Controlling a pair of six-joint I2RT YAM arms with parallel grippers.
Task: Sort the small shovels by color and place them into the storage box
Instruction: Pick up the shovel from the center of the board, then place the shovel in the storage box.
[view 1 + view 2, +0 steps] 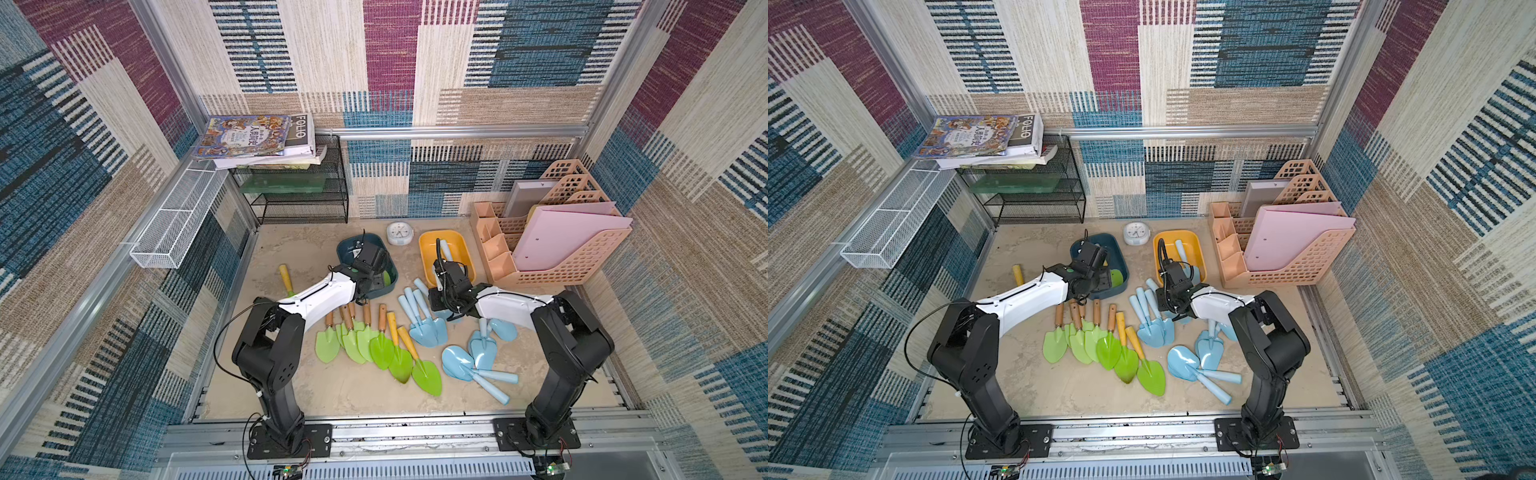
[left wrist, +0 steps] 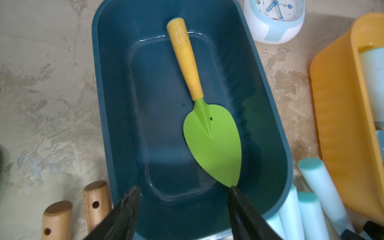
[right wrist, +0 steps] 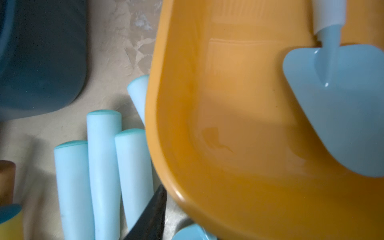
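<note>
A green shovel (image 2: 212, 141) with a yellow handle lies loose in the dark blue storage box (image 2: 108, 104). My left gripper (image 2: 184, 193) hangs open over that box's near end, holding nothing. One pale blue shovel (image 3: 340, 108) rests in the orange box (image 3: 207, 145). My right gripper (image 1: 446, 309) hovers at the orange box's near rim, above several blue shovel handles (image 3: 104, 166). Only one of its fingers (image 3: 153, 214) shows. Several green shovels (image 1: 374, 345) and blue shovels (image 1: 428, 324) lie on the table in both top views.
A white clock (image 1: 400, 233) stands between the two boxes at the back. A peach file organiser (image 1: 561, 249) fills the back right, a black wire rack (image 1: 299, 195) the back left. One yellow-handled shovel (image 1: 286, 280) lies left of my left arm.
</note>
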